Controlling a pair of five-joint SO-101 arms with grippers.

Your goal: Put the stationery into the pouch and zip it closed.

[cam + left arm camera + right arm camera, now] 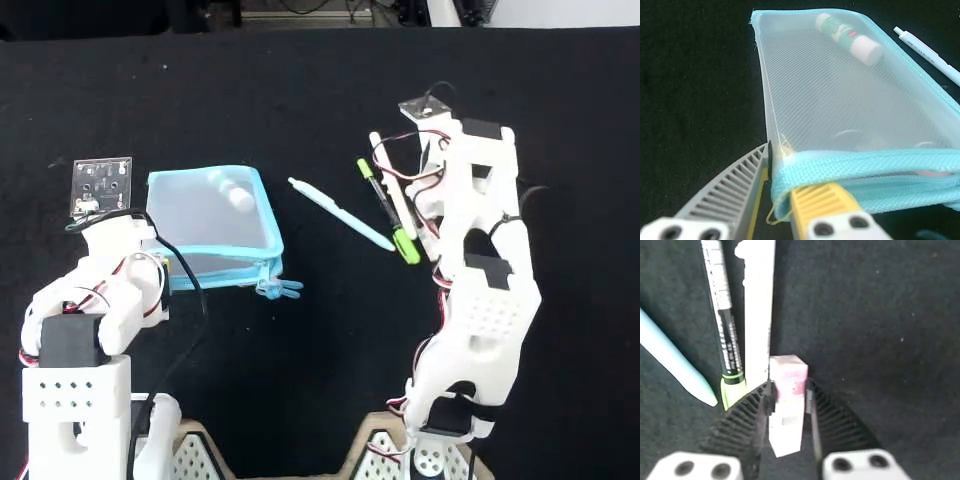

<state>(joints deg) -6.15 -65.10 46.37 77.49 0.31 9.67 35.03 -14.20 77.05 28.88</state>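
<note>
**Eraser pinched, pouch braced: notes for the carry**

Right gripper (787, 390) is closed narrow on a small pink-and-white eraser (788, 374). The jaws sit on its two long sides and one end sticks out past the fingertips. Cannot tell if the block is clear of the black tabletop (300, 110).

Just beside it lie a green-tipped black marker (726, 335) and a white pen (759, 305), close alongside each other. A pale blue pen (670, 360) lies a little apart.

Left gripper (782, 172) is clamped on one end of the zip edge of the pouch (210, 225). The pouch lies flat, close beside the pale blue pen, with a glue stick (847, 37) already inside along the far side. Zip pull (276, 289) sits at the end opposite the clamp. The mouth looks parted only a slit; width not readable.

Judgement:
- The step in hand is eraser into pouch.
- Rise straight first, so the block does not drag the marker or white pen.
- Come in from the zip side at a shallow angle, protruding end leading.
- The left gripper would do best to raise its corner so the mouth gapes.
- Let go only once the block is past the zip teeth.
- Main risk: the eraser snags the lip and pivots out of the pinch.
</note>
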